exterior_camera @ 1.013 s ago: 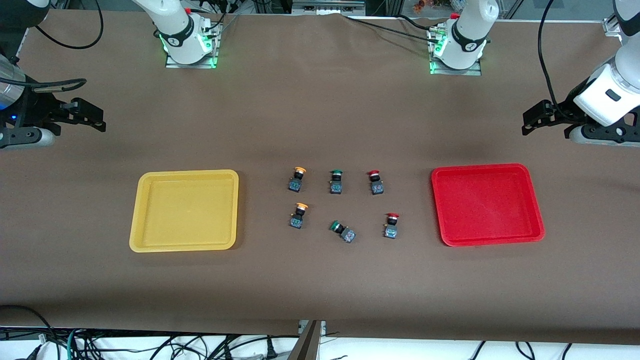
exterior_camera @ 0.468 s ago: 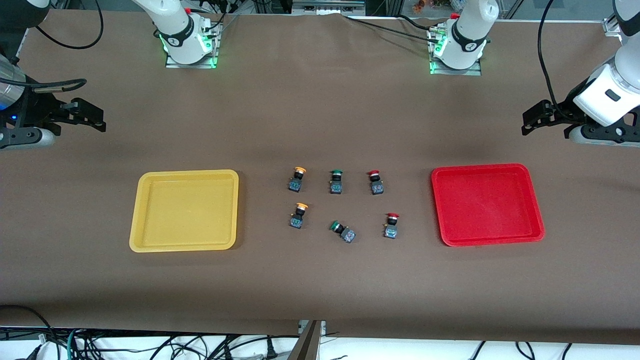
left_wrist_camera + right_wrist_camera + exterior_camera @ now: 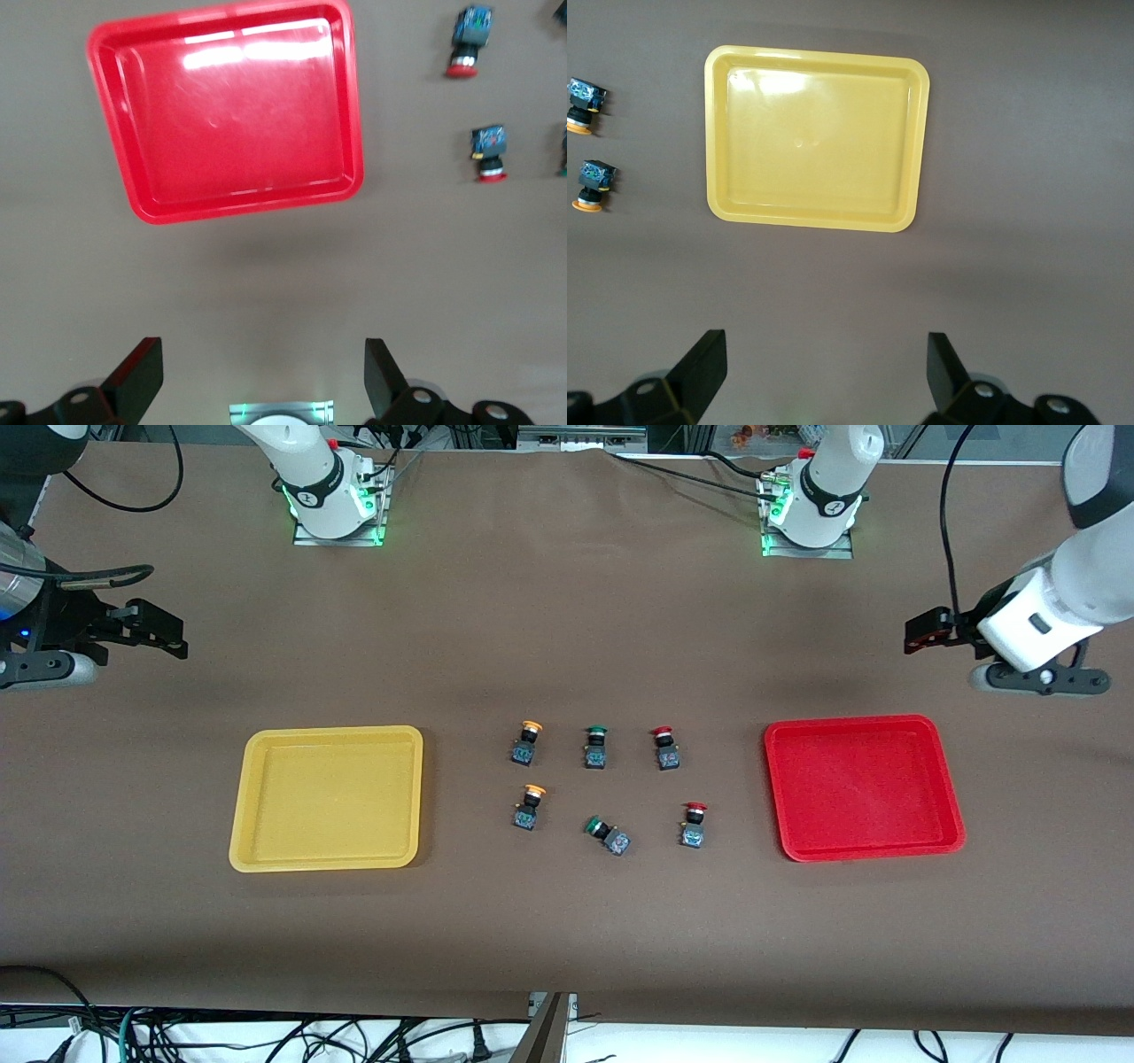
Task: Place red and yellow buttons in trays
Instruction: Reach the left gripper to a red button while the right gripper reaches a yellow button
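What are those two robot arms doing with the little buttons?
Nothing is picked up yet. Two red buttons and two yellow buttons sit on the table between an empty yellow tray and red tray. The left gripper and the right gripper are both open.

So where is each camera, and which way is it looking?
Front view: high across the table, facing the robots; shows both bases, both arms, six buttons, both trays.
Left wrist view: on the left arm, looking down over its open left gripper at the red tray.
Right wrist view: on the right arm, looking down over its open right gripper at the yellow tray.
Front and left wrist views share the red tray.
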Robot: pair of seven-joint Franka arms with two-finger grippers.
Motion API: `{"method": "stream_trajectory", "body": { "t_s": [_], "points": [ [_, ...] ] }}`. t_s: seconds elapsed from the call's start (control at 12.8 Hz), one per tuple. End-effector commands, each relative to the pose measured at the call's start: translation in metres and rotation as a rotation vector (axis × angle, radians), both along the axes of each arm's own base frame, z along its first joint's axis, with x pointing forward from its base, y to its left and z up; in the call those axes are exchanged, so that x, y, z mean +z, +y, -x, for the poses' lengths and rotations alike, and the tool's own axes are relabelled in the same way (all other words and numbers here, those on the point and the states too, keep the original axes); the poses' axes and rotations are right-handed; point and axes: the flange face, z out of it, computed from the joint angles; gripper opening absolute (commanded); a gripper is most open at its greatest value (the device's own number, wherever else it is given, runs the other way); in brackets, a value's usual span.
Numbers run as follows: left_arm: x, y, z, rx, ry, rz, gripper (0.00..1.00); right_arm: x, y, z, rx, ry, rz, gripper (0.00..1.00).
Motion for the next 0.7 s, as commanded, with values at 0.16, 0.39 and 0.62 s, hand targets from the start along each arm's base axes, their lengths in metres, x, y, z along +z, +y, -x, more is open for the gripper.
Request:
{"method": "stream_trajectory", "body": {
  "t_s": [0.16, 0.39, 0.62],
  "points": [
    [-0.086, -0.078, -0.072, -0.101, 0.033, -0.014, 1.00, -0.018, 0.000, -0.010, 0.001, 0.026, 0.025, 1.00],
    [-0.142, -0.122, -0.120, -0.148, -0.056, 0.004, 1.00, -0.055, -0.004, -0.027, 0.000, 0.071, 0.041, 1.00],
    [-0.197, -0.165, -0.146, -0.206, -0.256, 0.047, 1.00, -0.094, 0.016, -0.048, 0.025, 0.065, 0.070, 1.00]
  ]
}}
